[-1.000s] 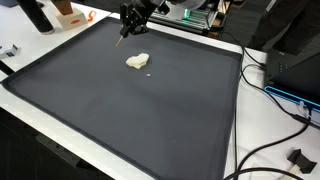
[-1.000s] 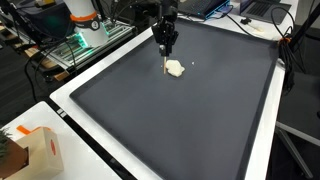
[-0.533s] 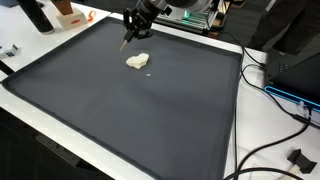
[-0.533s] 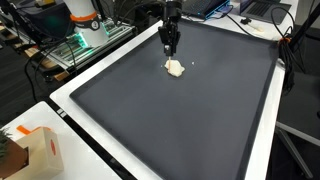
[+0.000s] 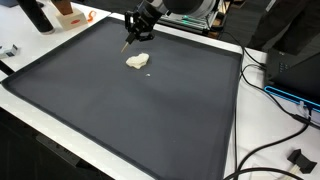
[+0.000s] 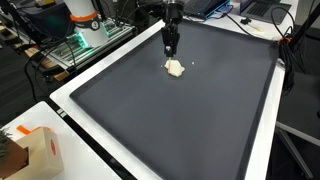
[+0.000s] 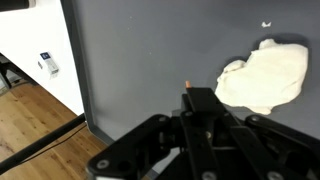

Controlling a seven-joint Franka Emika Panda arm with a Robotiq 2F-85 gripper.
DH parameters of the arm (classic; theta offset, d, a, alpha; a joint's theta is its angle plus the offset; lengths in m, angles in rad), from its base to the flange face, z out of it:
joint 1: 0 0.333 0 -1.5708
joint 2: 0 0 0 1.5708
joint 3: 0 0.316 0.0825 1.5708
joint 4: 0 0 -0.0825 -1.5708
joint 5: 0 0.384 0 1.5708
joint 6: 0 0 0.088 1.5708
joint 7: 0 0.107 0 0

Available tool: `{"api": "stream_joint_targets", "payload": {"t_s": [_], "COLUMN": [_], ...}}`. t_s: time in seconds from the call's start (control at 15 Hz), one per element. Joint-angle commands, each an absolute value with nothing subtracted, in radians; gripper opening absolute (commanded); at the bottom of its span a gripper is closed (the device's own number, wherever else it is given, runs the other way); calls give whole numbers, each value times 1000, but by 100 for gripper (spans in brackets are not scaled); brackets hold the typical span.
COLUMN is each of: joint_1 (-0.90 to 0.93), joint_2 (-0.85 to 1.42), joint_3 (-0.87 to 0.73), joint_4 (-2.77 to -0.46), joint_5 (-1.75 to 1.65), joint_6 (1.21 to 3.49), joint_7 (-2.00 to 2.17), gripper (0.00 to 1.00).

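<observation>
Box: a pale beige box [image 5: 68, 14] stands off the mat's far left corner.
Mat: a large dark grey flat mat [image 5: 150, 115] covers the white table [image 5: 25, 100].
Gripper: the black two-finger gripper [image 5: 131, 30] hangs over the far part of the mat, with its fingers clamped together on a thin pale stick [image 5: 125, 42].
Stick: it slants down toward the mat. In the wrist view its orange tip pokes out past the fingers. Whether it touches the mat cannot be told.
Lump: a crumpled cream-white lump [image 5: 138, 62] lies on the mat just beside the stick's tip, apart from it.
Crumb: a tiny white crumb [image 5: 150, 73] lies near the lump.
Cables: black cables [image 5: 262, 85] trail off the right edge.
</observation>
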State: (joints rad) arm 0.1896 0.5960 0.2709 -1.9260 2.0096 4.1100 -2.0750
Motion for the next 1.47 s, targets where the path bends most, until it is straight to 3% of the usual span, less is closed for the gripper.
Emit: {"api": "stream_joint_targets", "payload": {"t_s": [0.0, 0.8, 1.33, 1.4], "joint_1": [167, 79, -70, -184], "joint_2": [615, 491, 298, 314], "joint_3": [297, 374, 446, 618], "joint_4": [-1899, -1965, -2002, -2055], "joint_5": [2049, 2193, 2509, 2439], "joint_6": [4134, 4051, 3937, 3937], "joint_7": [-2165, -2455, -2866, -2744], "gripper": [3, 3, 3, 3]}}
